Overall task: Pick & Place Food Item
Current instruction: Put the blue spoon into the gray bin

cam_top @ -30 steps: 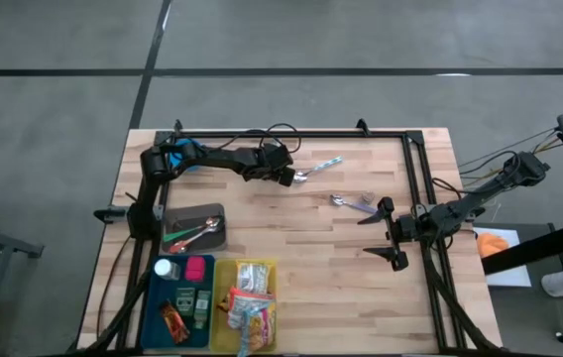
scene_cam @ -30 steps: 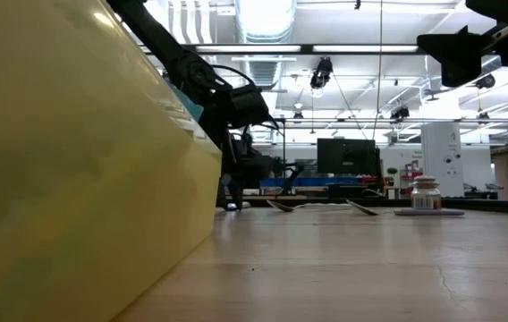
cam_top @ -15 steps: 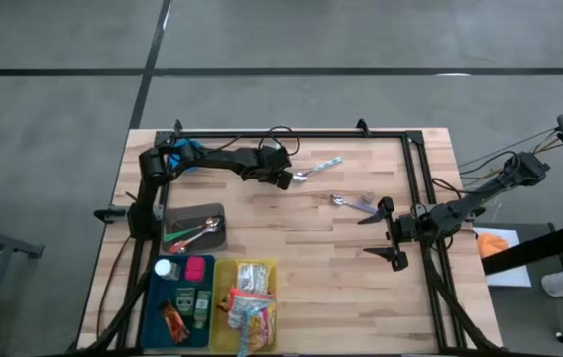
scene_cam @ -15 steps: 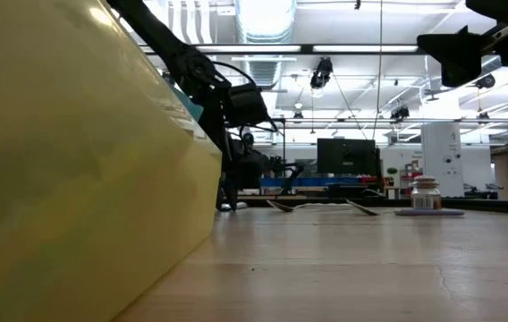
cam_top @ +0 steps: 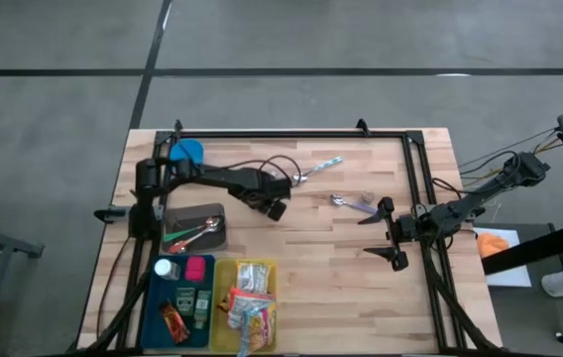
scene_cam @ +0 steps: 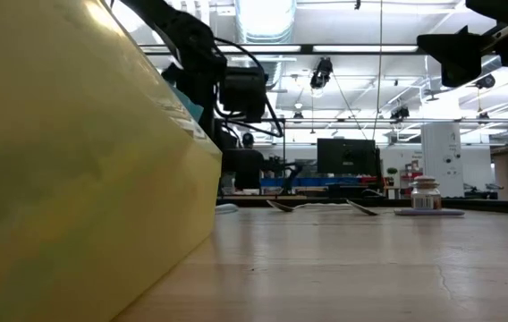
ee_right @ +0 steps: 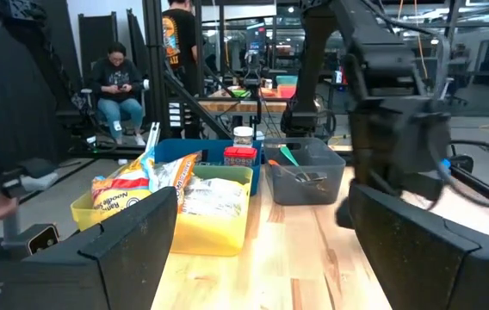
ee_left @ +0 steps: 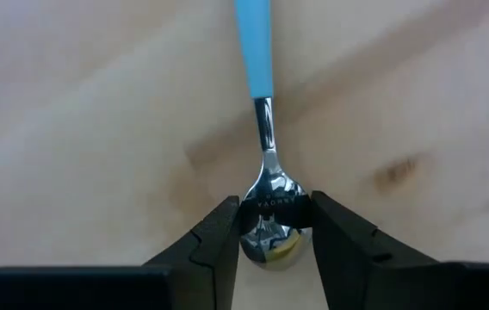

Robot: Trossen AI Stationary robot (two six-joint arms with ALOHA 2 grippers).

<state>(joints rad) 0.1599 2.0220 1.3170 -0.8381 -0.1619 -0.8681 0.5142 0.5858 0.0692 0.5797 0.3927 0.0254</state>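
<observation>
In the left wrist view a spoon with a light-blue handle has its bowl between the fingers of my left gripper. That gripper points down over the table's middle left. The high view shows a blue-handled spoon lying on the wood just far-right of it; whether it is the same spoon I cannot tell. Food packets lie in a yellow bin at the near left. My right gripper waits open at the right, level, with nothing between its fingers. My left gripper pinches the spoon's bowl between its two fingers, one on each side edge. The fingers come from above and point down. The blue handle sticks out free beyond the fingers. Whether the spoon is clear of the table I cannot tell.
A grey tray with red- and green-handled spoons sits left of my left gripper. Next to the yellow bin is a blue bin of small items. Another spoon lies mid-table, a blue round dish far left. A black frame rims the table.
My left gripper has gone toward the table's near edge and a little left, toward the grey tray, and has tipped to point straight down. Its arm has swung off the blue dish, which now shows. The blue-handled spoon on the wood has kept its place.
</observation>
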